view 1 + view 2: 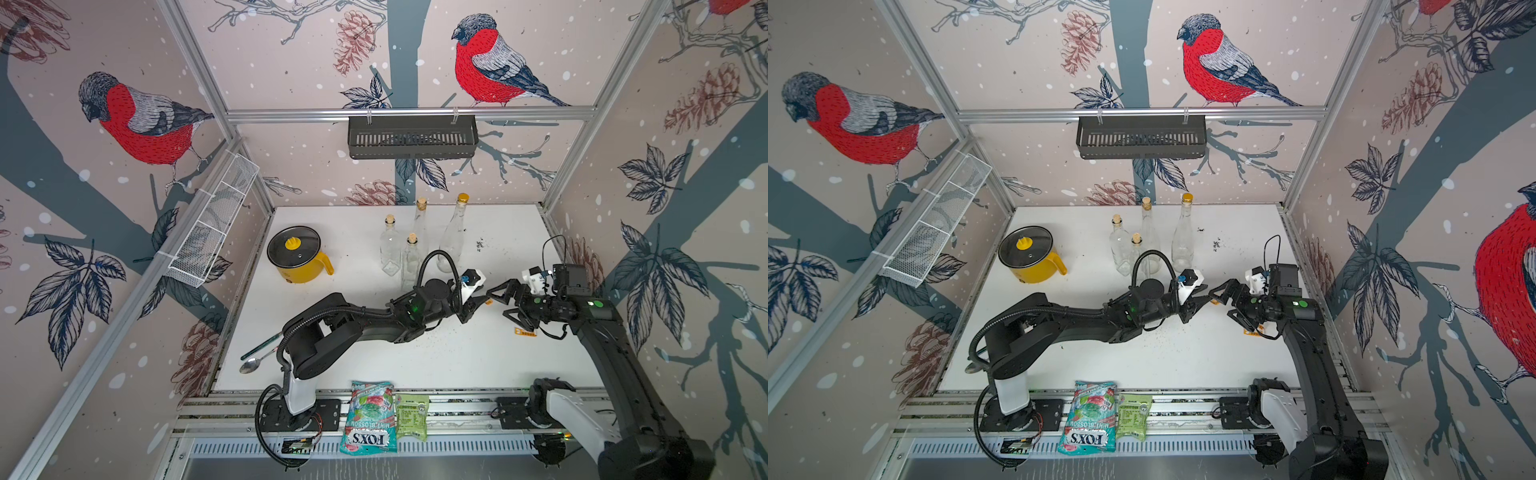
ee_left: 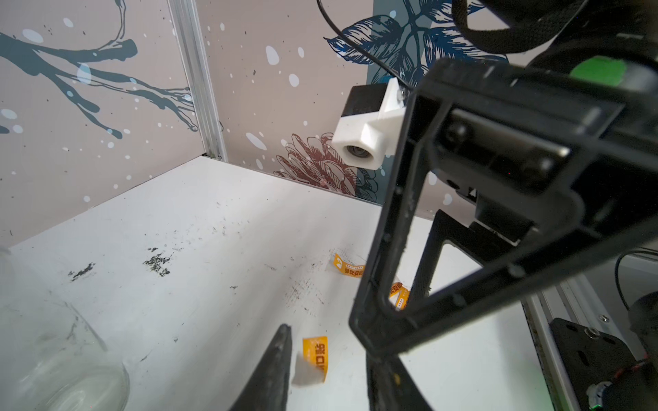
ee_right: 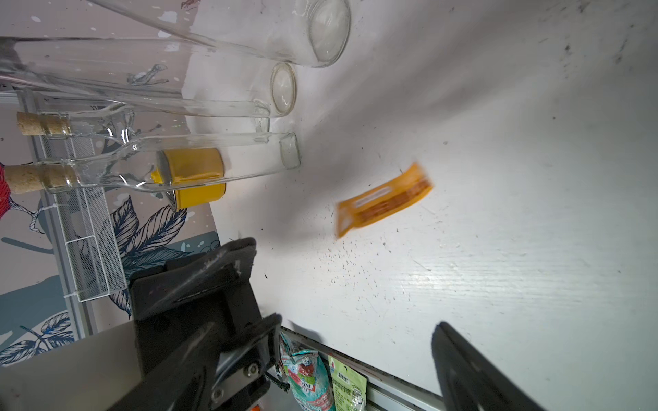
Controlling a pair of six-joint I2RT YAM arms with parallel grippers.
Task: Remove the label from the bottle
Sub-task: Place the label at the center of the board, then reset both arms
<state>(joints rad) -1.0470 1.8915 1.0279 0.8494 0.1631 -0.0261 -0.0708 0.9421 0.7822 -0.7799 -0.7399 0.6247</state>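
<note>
Position check, standing at the front of the cell. The four glass bottles (image 1: 390,249) stand upright at the back of the tabletop (image 1: 374,357), all stoppered. No label shows on any of them from here.

The label strip (image 2: 315,354) is off the glass. It is orange with a white back and is below the fingers of the left end effector (image 1: 474,308), clear of both. In the left wrist view its long axis runs roughly along the fingers, not across the gap, and its near end curls to show the white back.

- Left end effector: the jaws stand at a narrow gap with nothing between them. It is not clear whether the strip rests on the tabletop.
- Right end effector (image 1: 496,303): jaws wide and holding nothing, tip to tip with the left one. In a top view an orange fleck (image 1: 489,302) shows just where the two meet.

The left arm is the nearer one, though the strip is clear of its jaws. The right arm faces it from the opposite side.

Further orange scraps (image 2: 349,266) lie flat on the tabletop beyond the strip — one sits under the right arm (image 1: 524,331). The right wrist view shows an orange strip (image 3: 384,199), blurred, ahead of its open fingers.

Judgement: the peel looks done — the strip has been let go, and nothing is left to pinch.
</note>
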